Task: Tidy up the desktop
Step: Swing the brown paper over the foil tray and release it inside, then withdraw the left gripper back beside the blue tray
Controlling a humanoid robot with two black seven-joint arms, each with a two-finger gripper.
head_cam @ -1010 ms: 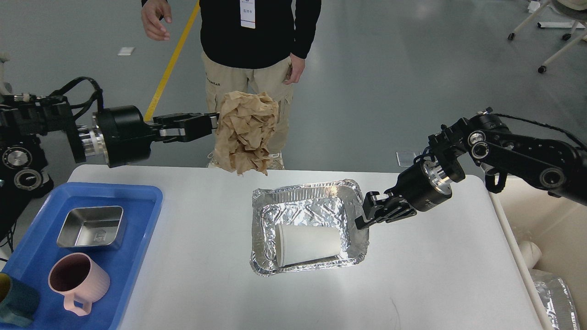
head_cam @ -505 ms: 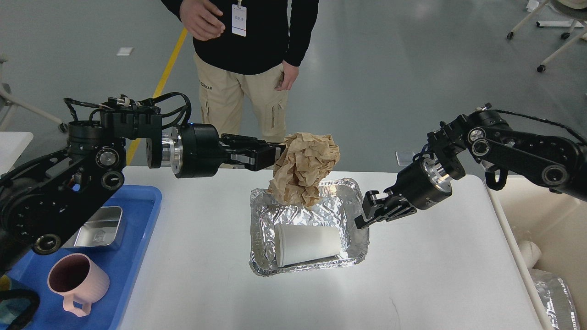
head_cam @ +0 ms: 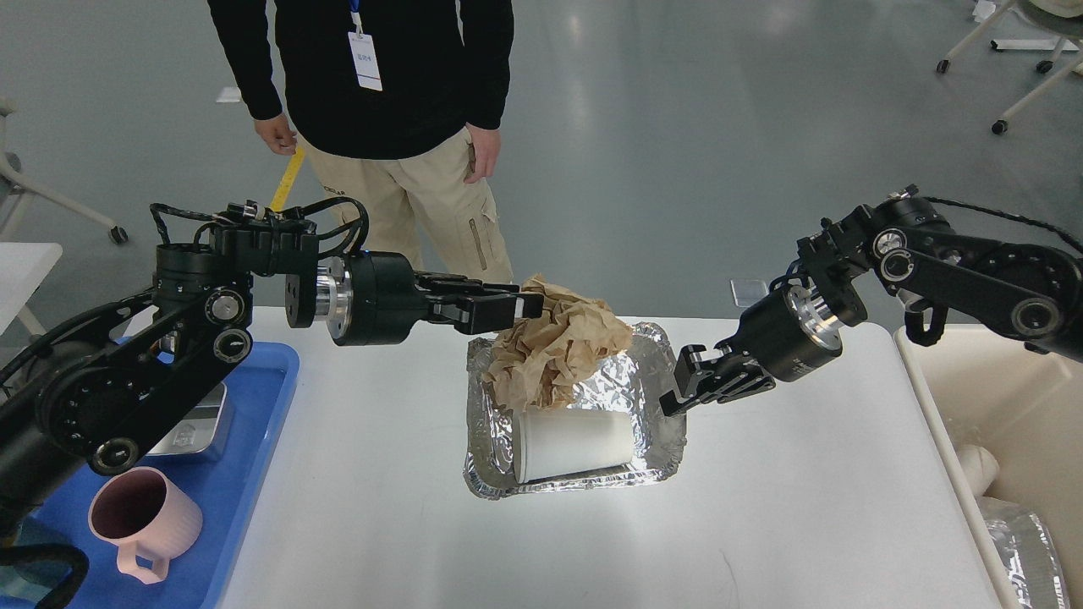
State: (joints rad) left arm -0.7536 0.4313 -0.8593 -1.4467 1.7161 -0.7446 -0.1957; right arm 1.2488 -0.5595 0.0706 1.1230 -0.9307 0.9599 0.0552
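Note:
The white desktop [head_cam: 804, 507] carries a crinkled foil tray [head_cam: 656, 461] at its middle. A white paper cup [head_cam: 575, 444] lies on its side in the tray's near half. A crumpled brown paper [head_cam: 563, 347] rests in the tray's far half, behind the cup. My left gripper [head_cam: 529, 309] reaches in from the left and is shut on the paper's top left edge. My right gripper [head_cam: 681, 393] comes from the right and is shut on the tray's right rim.
A blue tray [head_cam: 254, 474] at the left edge holds a pink mug [head_cam: 140, 520] and a steel container [head_cam: 199, 423], partly hidden by my left arm. A beige bin [head_cam: 1015, 406] with foil [head_cam: 1024, 541] stands at the right. A person [head_cam: 381, 101] stands behind the table.
My left arm swung right and down, carrying the brown paper from above the table's far edge into the foil tray. The right gripper stayed on the tray's rim. The person stepped left.

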